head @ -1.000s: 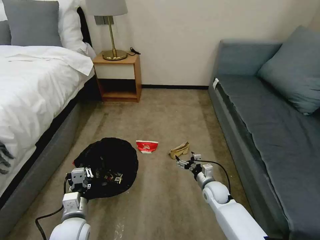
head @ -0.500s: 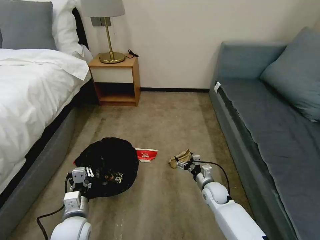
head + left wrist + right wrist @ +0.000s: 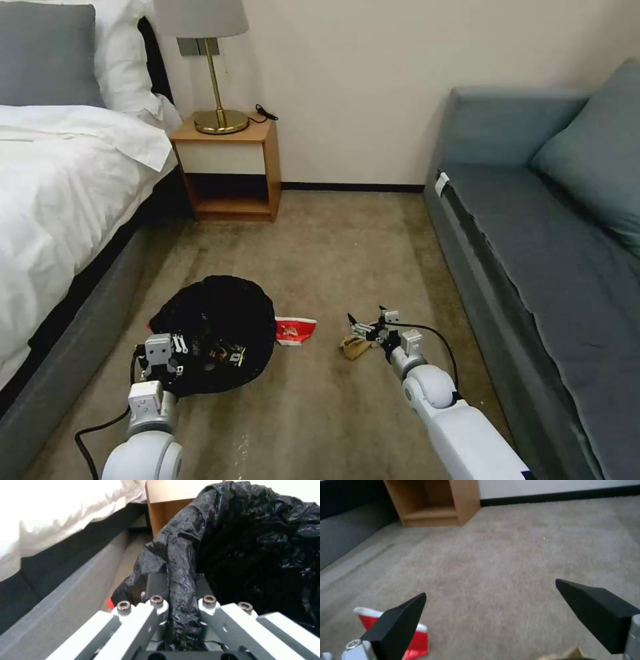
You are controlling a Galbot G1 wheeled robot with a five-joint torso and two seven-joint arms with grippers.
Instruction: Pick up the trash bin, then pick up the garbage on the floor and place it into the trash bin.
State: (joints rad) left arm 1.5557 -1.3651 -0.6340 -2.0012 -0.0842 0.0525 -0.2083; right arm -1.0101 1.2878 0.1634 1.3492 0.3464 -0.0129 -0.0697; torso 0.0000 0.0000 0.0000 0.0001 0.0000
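Carpeted bedroom floor (image 3: pixel 347 260) runs between a white bed (image 3: pixel 60 193) and a grey sofa (image 3: pixel 533 267).

Nearest, the left gripper (image 3: pixel 175 347) is clenched on the rim of the trash bin (image 3: pixel 220 320); in the left wrist view a fold of its black bag (image 3: pixel 180 580) is pinched between the fingers.

The right gripper (image 3: pixel 363 325) hangs low with jaws spread wide, directly over the crumpled tan paper (image 3: pixel 355 347), not yet gripping it. The red-and-white paper container (image 3: pixel 295 330) lies just beside the bin on the sofa side.

Beyond stand a wooden nightstand (image 3: pixel 230 170) and a brass lamp (image 3: pixel 217 87).

Judgement: the paper pickup is not yet made. Lower straight down, straddle the paper's bulk, and close only once both tips bracket it, lest it skid on the pile.
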